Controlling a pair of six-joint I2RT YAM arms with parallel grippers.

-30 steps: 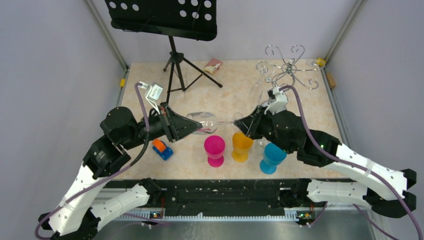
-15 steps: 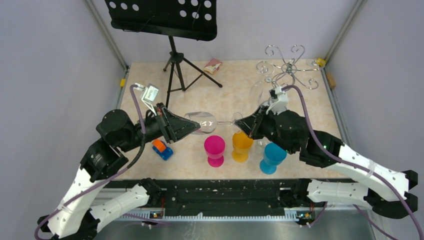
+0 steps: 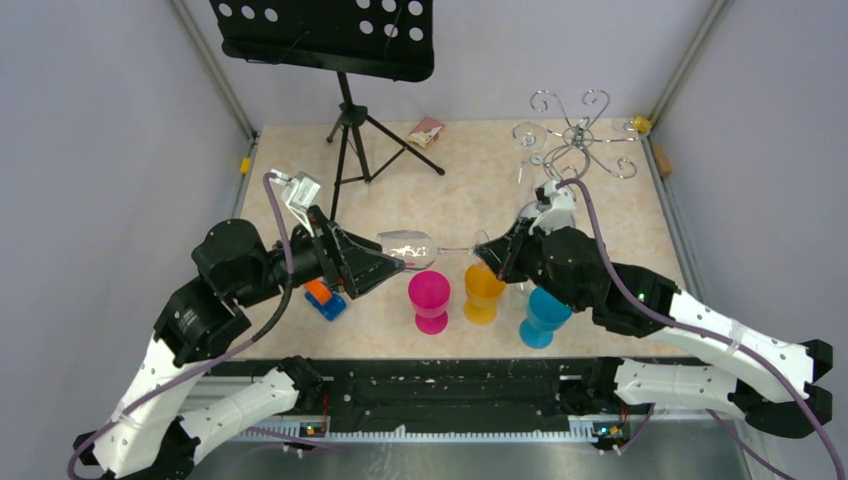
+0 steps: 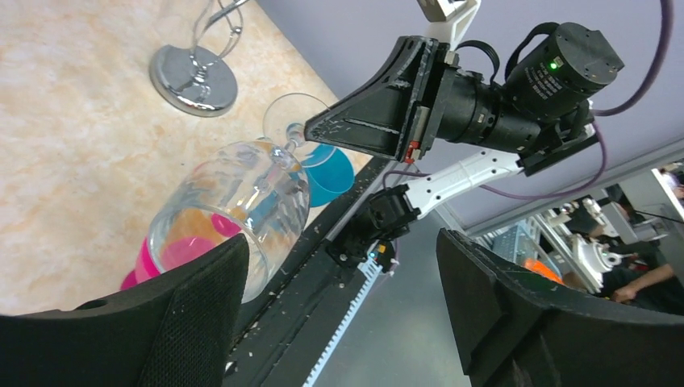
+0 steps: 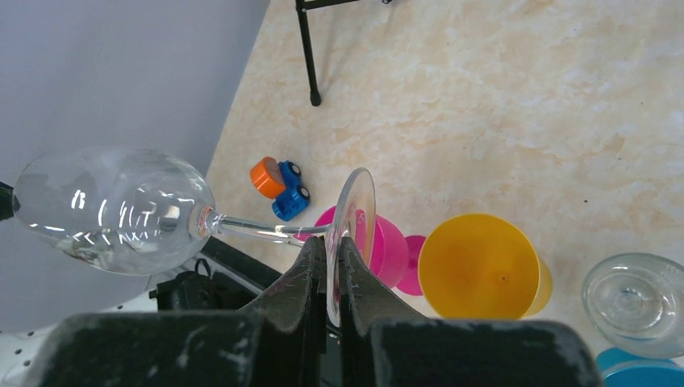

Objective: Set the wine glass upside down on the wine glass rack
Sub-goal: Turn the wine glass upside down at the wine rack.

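The clear wine glass [image 3: 408,246] lies on its side in the air between the two arms, above the coloured goblets. My right gripper [image 3: 490,255] is shut on the edge of its round foot [image 5: 352,218], and the stem runs left to the bowl [image 5: 113,210]. My left gripper [image 3: 385,262] is open, its fingers standing wide on either side of the bowl [image 4: 234,201]; one black pad [image 4: 193,314] is near the rim. The chrome wine glass rack [image 3: 575,135] stands at the back right, with its mirror base [image 4: 193,76] on the table.
Under the glass stand a pink goblet [image 3: 430,295], a yellow goblet [image 3: 483,290] and a blue goblet [image 3: 545,312]. Another clear glass [image 5: 633,298] sits by the blue one. A toy car [image 3: 323,297] lies front left. A black music stand [image 3: 345,120] stands at the back.
My left gripper has opened off the bowl of the wine glass. The right gripper closed on the glass's foot and has stayed shut, now holding the glass alone.
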